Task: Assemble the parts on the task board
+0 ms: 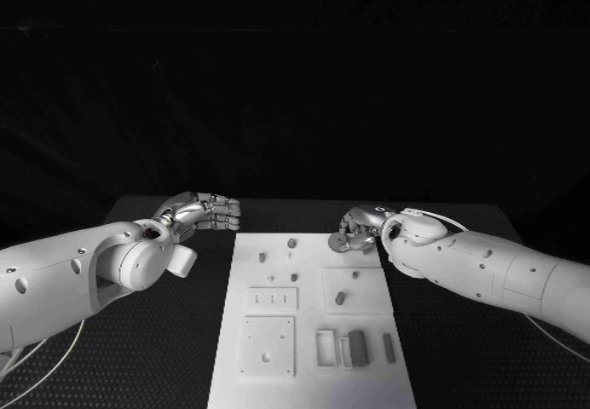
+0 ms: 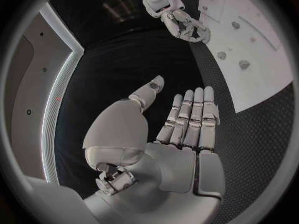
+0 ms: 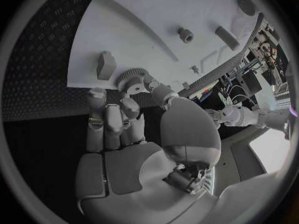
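Note:
The white task board (image 1: 308,375) lies in the middle of the black table, with several small grey parts on it. My right hand (image 1: 358,228) hovers over the board's far right corner and has its thumb and fingers around a small toothed gear (image 3: 131,78), not yet closed on it; the gear (image 1: 338,244) lies at the board's edge. My left hand (image 1: 205,211) is over the table just left of the board's far end. Its fingers (image 2: 190,117) are straight and side by side, the thumb apart, with nothing in the palm. The left wrist view also shows my right hand (image 2: 187,27) beside the board (image 2: 264,79).
A small block (image 3: 106,64), a short peg (image 3: 185,34) and a dark oblong piece (image 3: 226,37) stand on the board near the gear. Nearer me lie recessed plates (image 1: 268,345) and a dark block (image 1: 358,347) in a frame. Black perforated table (image 1: 160,341) flanks the board.

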{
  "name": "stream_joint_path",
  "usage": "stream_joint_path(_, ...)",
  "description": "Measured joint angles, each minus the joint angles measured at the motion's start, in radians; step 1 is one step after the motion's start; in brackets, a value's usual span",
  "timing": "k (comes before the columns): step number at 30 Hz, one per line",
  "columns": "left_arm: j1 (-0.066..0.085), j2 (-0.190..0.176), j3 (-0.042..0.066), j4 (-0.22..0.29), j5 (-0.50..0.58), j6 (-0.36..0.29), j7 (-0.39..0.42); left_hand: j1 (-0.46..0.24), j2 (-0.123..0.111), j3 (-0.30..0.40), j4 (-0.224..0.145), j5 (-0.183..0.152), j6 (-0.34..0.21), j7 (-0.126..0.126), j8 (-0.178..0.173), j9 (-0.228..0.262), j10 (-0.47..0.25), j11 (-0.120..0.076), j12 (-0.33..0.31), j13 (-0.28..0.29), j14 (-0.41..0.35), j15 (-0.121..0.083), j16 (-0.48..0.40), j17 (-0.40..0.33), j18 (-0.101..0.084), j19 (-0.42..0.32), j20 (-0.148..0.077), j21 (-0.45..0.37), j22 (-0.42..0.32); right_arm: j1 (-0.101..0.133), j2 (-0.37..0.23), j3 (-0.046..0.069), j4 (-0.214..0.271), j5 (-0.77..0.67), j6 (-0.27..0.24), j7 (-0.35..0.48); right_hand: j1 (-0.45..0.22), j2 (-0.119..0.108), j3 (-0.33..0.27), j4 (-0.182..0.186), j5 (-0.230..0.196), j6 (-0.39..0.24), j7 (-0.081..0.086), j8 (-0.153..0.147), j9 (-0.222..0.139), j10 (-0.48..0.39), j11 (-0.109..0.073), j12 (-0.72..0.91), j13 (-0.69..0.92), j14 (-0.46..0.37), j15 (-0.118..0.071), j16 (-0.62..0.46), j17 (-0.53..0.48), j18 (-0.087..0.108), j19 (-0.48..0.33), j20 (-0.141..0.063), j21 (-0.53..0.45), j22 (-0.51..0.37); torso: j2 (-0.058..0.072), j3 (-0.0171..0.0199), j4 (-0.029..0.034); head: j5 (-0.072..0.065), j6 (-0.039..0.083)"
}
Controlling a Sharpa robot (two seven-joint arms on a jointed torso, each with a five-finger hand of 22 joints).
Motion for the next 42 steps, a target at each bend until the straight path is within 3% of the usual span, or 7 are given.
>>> stream_joint_path(14, 0.000, 0.000, 0.000, 0.000, 0.000, 0.000, -0.004, 0.000, 0.000, 0.000, 0.000, 0.000, 0.000, 0.000, 0.000, 0.000, 0.000, 0.000, 0.000, 0.000, 0.000, 0.000, 0.000, 0.000, -0.001, 0.000, 0.000, 0.000, 0.000, -0.004, 0.013, 0.001, -0.004, -0.024, -0.015, -0.011, 0.000, 0.000, -0.005, -0.005, 0.000, 0.003, -0.003, 0.001, 0.003, 0.001, -0.001, 0.000, -0.003, 0.000, 0.000, 0.000, 0.001, 0.000, 0.000, 0.000, 0.000, 0.000, 0.001, 0.0010, 0.0000, 0.002, -0.006)
stream_joint_path(18, 0.000, 0.001, 0.000, 0.000, 0.000, 0.000, -0.004, 0.000, 0.000, 0.000, 0.000, 0.000, 0.000, 0.000, 0.000, 0.000, 0.000, 0.000, 0.000, 0.000, 0.000, 0.000, 0.000, 0.000, -0.001, 0.000, 0.000, 0.000, 0.000, -0.006, 0.017, 0.000, -0.002, -0.030, -0.021, -0.015, -0.014, -0.014, -0.005, -0.005, 0.000, 0.003, -0.003, 0.001, 0.002, 0.001, -0.001, 0.000, -0.006, 0.000, 0.000, 0.000, 0.000, 0.000, -0.001, 0.002, 0.000, 0.000, 0.001, 0.0007, 0.0003, 0.002, -0.009)
stream_joint_path(23, 0.000, 0.001, 0.000, 0.000, 0.000, 0.000, -0.005, 0.000, 0.000, 0.000, 0.000, 0.000, 0.000, 0.000, 0.000, -0.001, 0.000, 0.000, 0.000, 0.000, 0.000, 0.000, 0.000, 0.001, -0.007, 0.004, -0.004, 0.000, 0.000, -0.008, 0.019, 0.000, -0.003, -0.036, -0.026, -0.018, -0.015, -0.015, -0.005, -0.005, 0.000, 0.003, -0.003, 0.003, 0.000, 0.001, -0.001, -0.001, -0.006, 0.000, 0.000, 0.000, 0.000, 0.000, -0.001, 0.002, 0.000, 0.000, 0.001, 0.0005, 0.0004, 0.003, -0.010)
stream_joint_path(28, 0.000, 0.001, 0.000, 0.000, 0.000, 0.000, -0.005, 0.000, 0.000, 0.000, 0.000, 0.000, 0.000, 0.000, 0.000, -0.001, 0.000, 0.000, 0.000, 0.000, 0.000, 0.000, 0.000, 0.001, 0.008, 0.004, -0.004, 0.000, 0.000, -0.009, 0.022, -0.001, -0.006, -0.045, -0.030, -0.019, -0.012, -0.012, 0.002, -0.007, 0.000, 0.003, -0.003, 0.003, 0.000, 0.004, -0.004, -0.001, -0.006, 0.002, -0.002, -0.001, 0.000, 0.000, -0.001, 0.002, 0.000, 0.000, 0.000, 0.0005, -0.0003, 0.004, -0.013)
stream_joint_path(31, 0.000, 0.001, 0.000, 0.000, 0.000, 0.000, -0.005, 0.000, 0.000, 0.000, 0.000, 0.000, 0.000, 0.000, 0.000, -0.001, 0.000, 0.000, 0.000, 0.000, 0.000, 0.000, 0.000, 0.001, 0.008, 0.004, -0.004, 0.000, 0.000, -0.010, 0.024, -0.002, -0.006, -0.055, -0.036, -0.023, 0.004, 0.004, 0.009, -0.014, 0.000, 0.008, -0.008, 0.004, 0.000, 0.005, -0.005, 0.003, -0.006, 0.006, -0.006, 0.002, 0.000, 0.000, 0.000, 0.001, 0.000, 0.000, 0.000, 0.0004, -0.0008, 0.005, -0.014)
stream_joint_path(42, 0.000, 0.003, 0.000, -0.002, 0.000, 0.000, -0.006, 0.000, 0.000, 0.000, 0.000, 0.000, 0.000, 0.000, 0.000, -0.001, 0.000, 0.000, 0.000, 0.000, 0.000, 0.000, 0.000, 0.001, 0.008, 0.004, -0.004, 0.000, -0.001, -0.012, 0.036, -0.006, -0.013, -0.079, -0.052, -0.034, -0.008, 0.000, 0.000, -0.016, 0.000, 0.014, -0.007, 0.006, 0.001, 0.007, -0.007, 0.003, -0.010, 0.006, -0.006, 0.004, 0.000, 0.000, 0.003, 0.001, 0.005, 0.000, 0.000, 0.0002, 0.0004, 0.004, -0.019)
